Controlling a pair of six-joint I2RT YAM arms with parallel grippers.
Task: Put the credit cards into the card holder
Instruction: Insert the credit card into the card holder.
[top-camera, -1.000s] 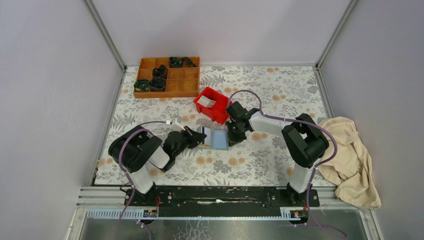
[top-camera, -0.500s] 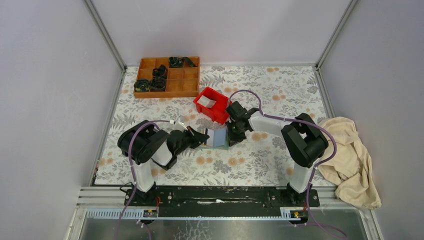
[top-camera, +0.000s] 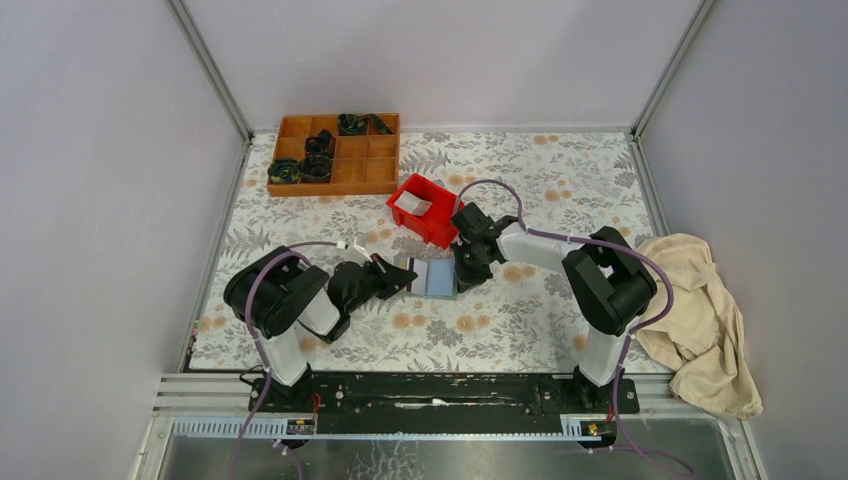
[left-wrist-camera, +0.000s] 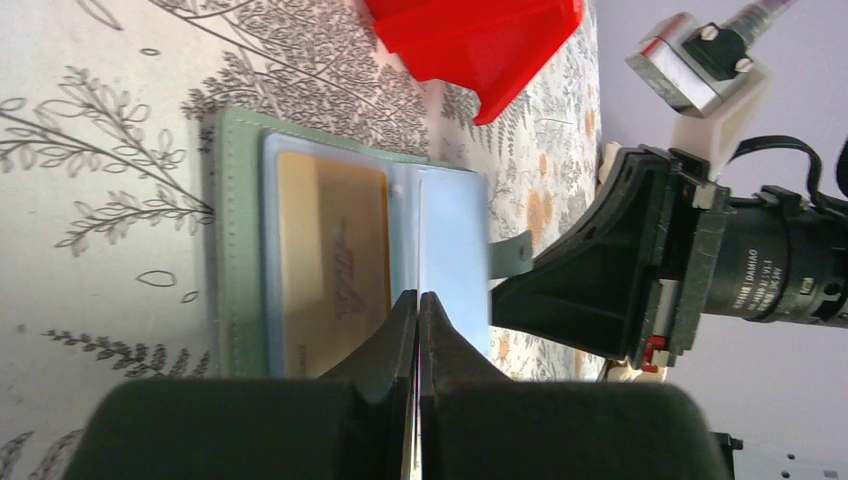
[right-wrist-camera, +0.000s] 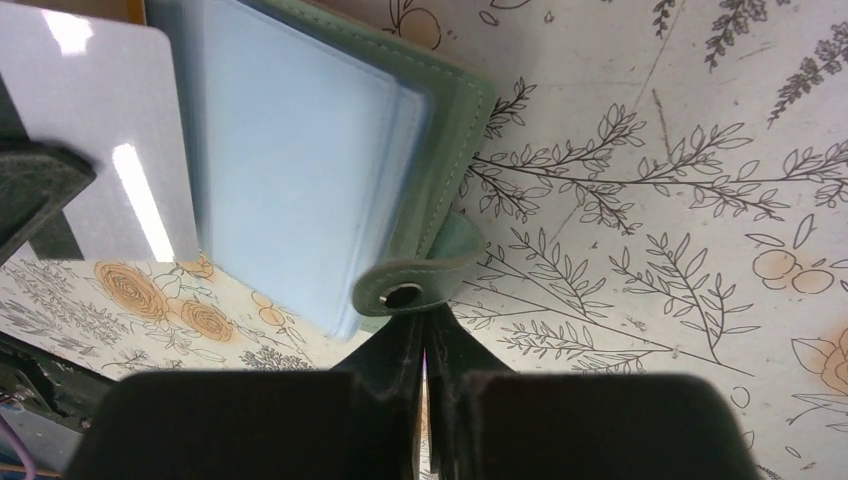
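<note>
Floral surface (top-camera: 560, 190) carries your open card holder (top-camera: 436, 277) at its middle, yellow-tan card (left-wrist-camera: 335, 265) pocketed. Your left tool (left-wrist-camera: 419, 330) pinches the whitish card (right-wrist-camera: 100, 130), partly cut off at the view's edge; your right tool (right-wrist-camera: 424, 350) pinches the holder's snap tab (right-wrist-camera: 405, 290).
</note>
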